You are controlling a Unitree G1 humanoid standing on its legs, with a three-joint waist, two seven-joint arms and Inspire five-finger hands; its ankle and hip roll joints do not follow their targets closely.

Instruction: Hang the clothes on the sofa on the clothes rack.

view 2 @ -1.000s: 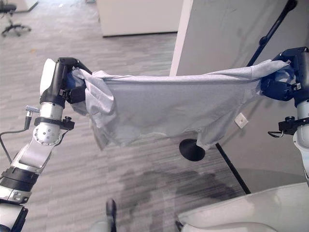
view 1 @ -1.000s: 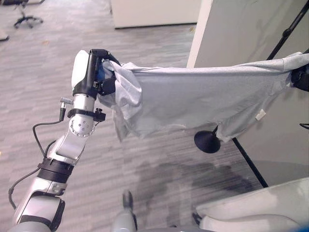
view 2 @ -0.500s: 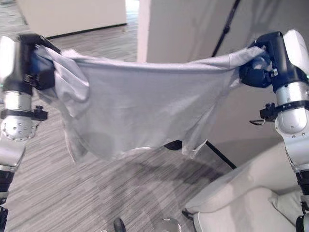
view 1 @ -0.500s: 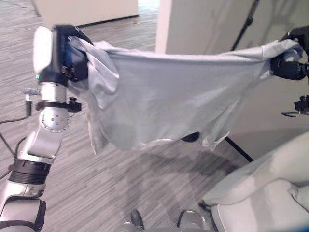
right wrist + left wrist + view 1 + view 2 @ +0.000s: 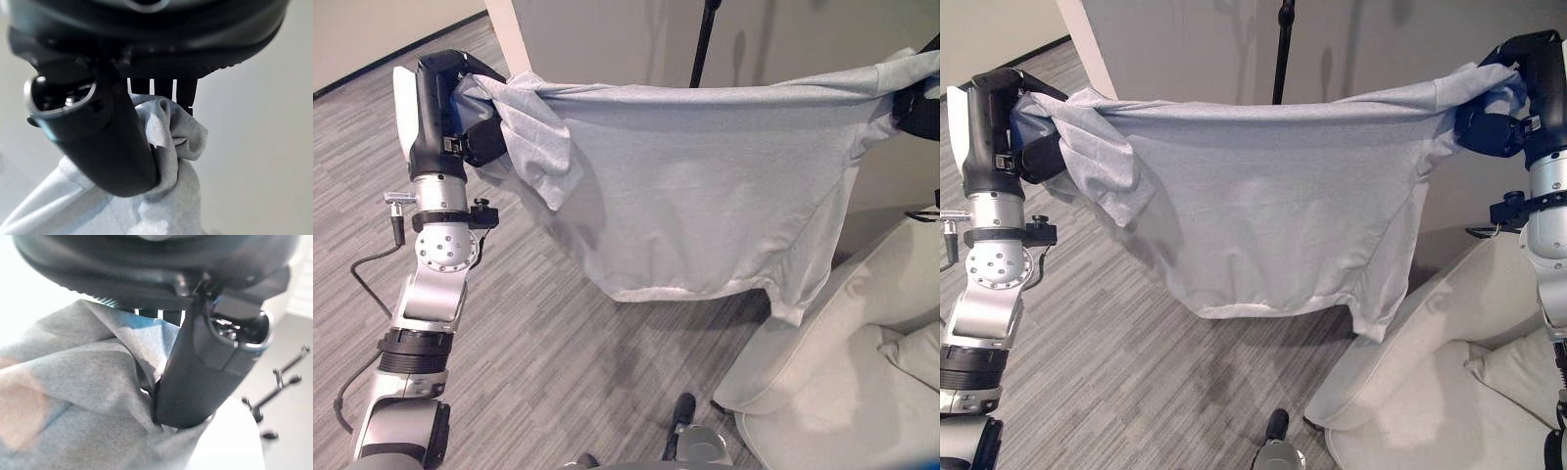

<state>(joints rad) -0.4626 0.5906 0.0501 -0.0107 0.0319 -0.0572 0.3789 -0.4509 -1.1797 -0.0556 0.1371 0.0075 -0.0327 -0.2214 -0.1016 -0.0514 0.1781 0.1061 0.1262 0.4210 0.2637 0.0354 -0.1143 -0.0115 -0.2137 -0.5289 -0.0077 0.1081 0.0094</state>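
Currently the grey T-shirt (image 5: pixel 1273 206) hangs spread in the air between both raised hands: left hand (image 5: pixel 475 122) clamps one shoulder, right hand (image 5: pixel 1494 122) the other (thumbs pinching cloth). Hem hangs beside the pale sofa (image 5: pixel 842 382); black rack pole (image 5: pixel 1283 54) stands behind.

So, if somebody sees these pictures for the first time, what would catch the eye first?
The light grey T-shirt, stretched wide in the air between the two raised arms, its hem hanging above the floor. The left hand pinches one shoulder and the right hand the other. Next, the pale sofa at the lower right, and a black stand pole rising behind the shirt.
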